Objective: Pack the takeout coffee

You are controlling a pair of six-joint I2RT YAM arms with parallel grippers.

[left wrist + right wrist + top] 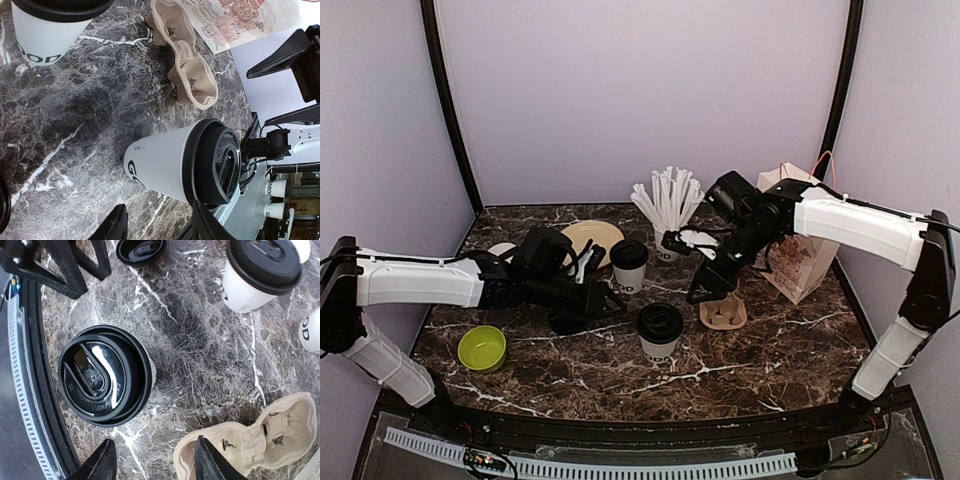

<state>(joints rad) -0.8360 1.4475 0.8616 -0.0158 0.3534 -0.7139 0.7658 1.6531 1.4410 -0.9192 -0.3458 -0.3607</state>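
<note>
Two takeout coffees, white cups with black lids, stand on the marble table: a near one (660,330) and a far one (629,264). My left gripper (612,302) is open and empty, low, just left of the near cup (172,165), which lies beyond its fingertips (118,226). My right gripper (701,292) is open and empty, hovering between the near cup's lid (104,376) and the tan pulp cup carrier (724,314). One fingertip (211,463) is over the carrier's edge (250,442). The far cup also shows in the left wrist view (46,31) and the right wrist view (259,271).
A printed paper bag (800,252) stands at the right behind the carrier. A white cup of wrapped straws (668,212), a tan plate (590,238) and a green bowl (482,347) are around. A loose black lid (141,249) lies by the left gripper.
</note>
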